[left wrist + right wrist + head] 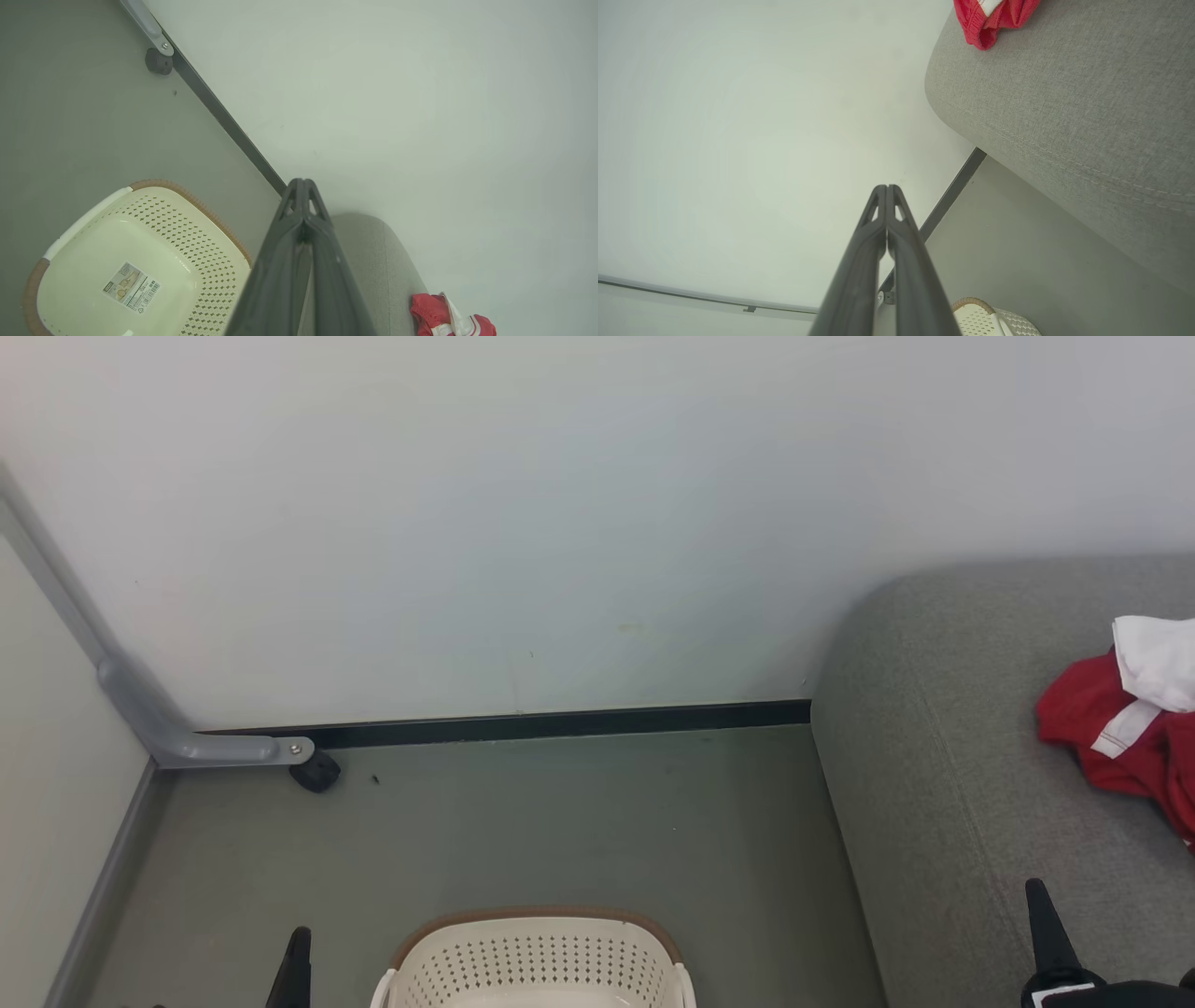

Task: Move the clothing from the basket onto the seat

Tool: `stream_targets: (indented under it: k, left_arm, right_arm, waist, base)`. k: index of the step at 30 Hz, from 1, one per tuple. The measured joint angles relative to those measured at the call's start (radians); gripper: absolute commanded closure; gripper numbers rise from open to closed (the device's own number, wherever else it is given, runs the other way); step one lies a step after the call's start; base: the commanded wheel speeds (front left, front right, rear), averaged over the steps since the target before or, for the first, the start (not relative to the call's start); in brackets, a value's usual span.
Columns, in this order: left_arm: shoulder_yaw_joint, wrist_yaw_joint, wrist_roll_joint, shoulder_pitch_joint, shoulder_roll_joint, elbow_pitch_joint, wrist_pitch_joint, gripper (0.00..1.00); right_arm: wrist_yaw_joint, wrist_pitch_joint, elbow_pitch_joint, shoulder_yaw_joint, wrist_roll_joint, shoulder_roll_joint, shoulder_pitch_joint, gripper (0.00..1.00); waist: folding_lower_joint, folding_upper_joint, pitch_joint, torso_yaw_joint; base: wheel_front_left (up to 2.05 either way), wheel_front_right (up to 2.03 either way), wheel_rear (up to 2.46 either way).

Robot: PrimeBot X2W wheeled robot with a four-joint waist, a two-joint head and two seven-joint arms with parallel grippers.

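Note:
The cream basket point(537, 959) with its brown rim stands on the floor at the bottom middle; the left wrist view looks into the basket point(93, 261), where a paper label point(132, 286) lies on its bare bottom. Red clothing point(1125, 728) with white panels lies on the grey seat point(943, 775) at the right, and the clothing point(448, 317) point(994, 16) also appears in both wrist views. My left gripper point(297, 943) point(302, 183) is shut, beside the basket's left side. My right gripper point(1041, 901) point(887, 187) is shut with nothing in it, over the seat's front part.
A pale wall with a dark baseboard point(560, 721) runs behind. A grey metal bracket point(177, 733) with a black foot point(316, 771) sits in the left corner. Grey floor point(579, 821) lies between the basket and the wall.

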State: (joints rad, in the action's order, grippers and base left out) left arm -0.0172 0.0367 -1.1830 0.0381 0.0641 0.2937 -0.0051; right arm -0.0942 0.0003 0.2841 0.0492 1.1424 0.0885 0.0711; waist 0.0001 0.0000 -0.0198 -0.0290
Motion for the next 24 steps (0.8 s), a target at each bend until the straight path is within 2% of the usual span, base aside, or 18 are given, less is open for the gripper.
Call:
stream_targets:
  k: [24]
  left_arm:
    - [0.074,0.062,-0.295,0.021,-0.012,0.005,0.085,1.00]
  right_arm:
    - [-0.013,0.080,0.012,0.063,0.328,-0.033,0.002,1.00]
  waist:
    - [0.0000,0.0000,0.013,0.021]
  base:
    - [0.00,0.00,0.00]
